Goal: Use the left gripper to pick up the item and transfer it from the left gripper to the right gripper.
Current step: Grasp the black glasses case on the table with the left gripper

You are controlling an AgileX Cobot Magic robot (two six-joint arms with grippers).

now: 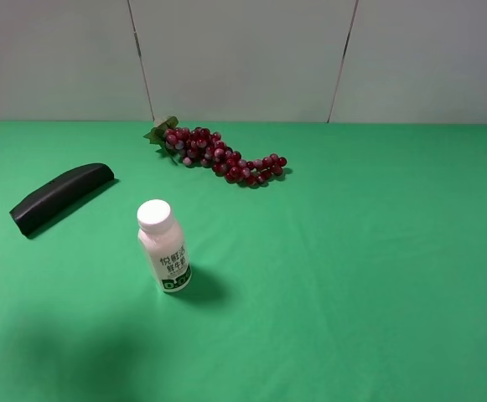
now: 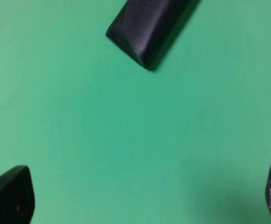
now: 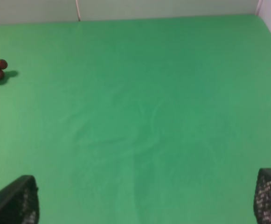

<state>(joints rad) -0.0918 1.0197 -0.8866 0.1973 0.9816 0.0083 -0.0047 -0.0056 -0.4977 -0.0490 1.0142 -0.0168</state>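
One matte black, curved soft case lies on the green cloth, left of one upright white-capped pink bottle whose green Chinese label lettering is too small to read. One red grape bunch lies behind. Both pincers, the left gripper and the right gripper, gape released and empty, clear of the case.

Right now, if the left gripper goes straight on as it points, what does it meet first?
Likely the case: its end lies ahead, in line with the gap of the open left gripper. Only bare cloth lies between; depth is unclear, so it may touch the cloth first.
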